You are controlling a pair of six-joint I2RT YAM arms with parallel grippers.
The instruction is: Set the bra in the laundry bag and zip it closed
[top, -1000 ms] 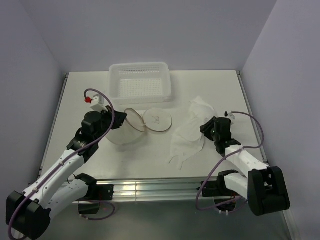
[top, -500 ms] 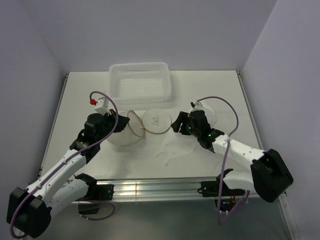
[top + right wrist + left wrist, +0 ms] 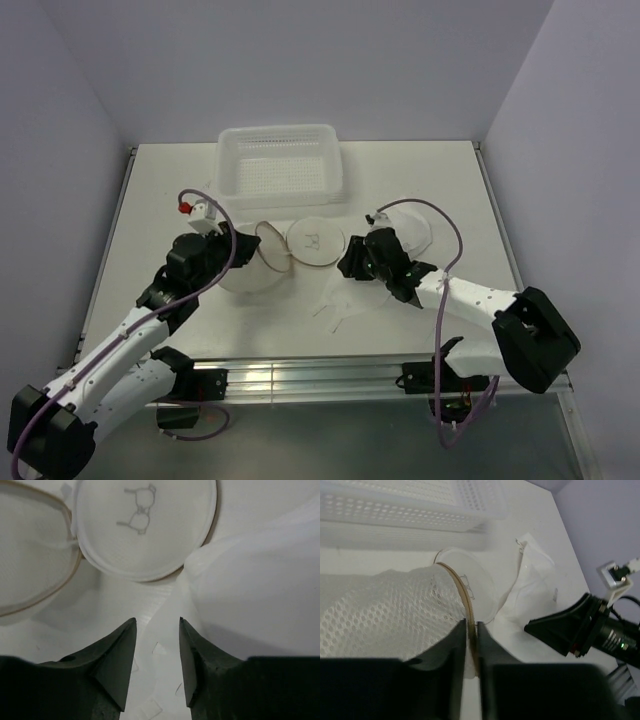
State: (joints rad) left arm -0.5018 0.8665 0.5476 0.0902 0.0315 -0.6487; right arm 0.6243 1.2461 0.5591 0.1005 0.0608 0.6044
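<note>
Our left claw (image 3: 471, 626) is pressed together on the tan rim (image 3: 462, 587) of the laundry bag (image 3: 390, 615), and the thin hoop runs straight between its two fingers. From that pinch the bag's mesh body swells away to the left in the wrist view. The bag lies on the table (image 3: 160, 190), just on the near side of the white perforated basket (image 3: 280, 131). It is unzipped and spread. Its second disc (image 3: 315, 240), the one with the small black bra drawing, lies flat beside the held half and touches it at one edge.

Our right claw (image 3: 156, 623) has its fingers spread with a plain gap between them. The tips point down at white fabric, and we cannot tell whether they touch it. Just beyond the tips lies the drawn disc, and to the right of it the bra (image 3: 260, 575) rises as a soft white mound. Seen from above, the bra lies on the table to the right of the bag, outside it. Its thin straps (image 3: 338, 303) trail toward the near edge beside the right arm.
</note>
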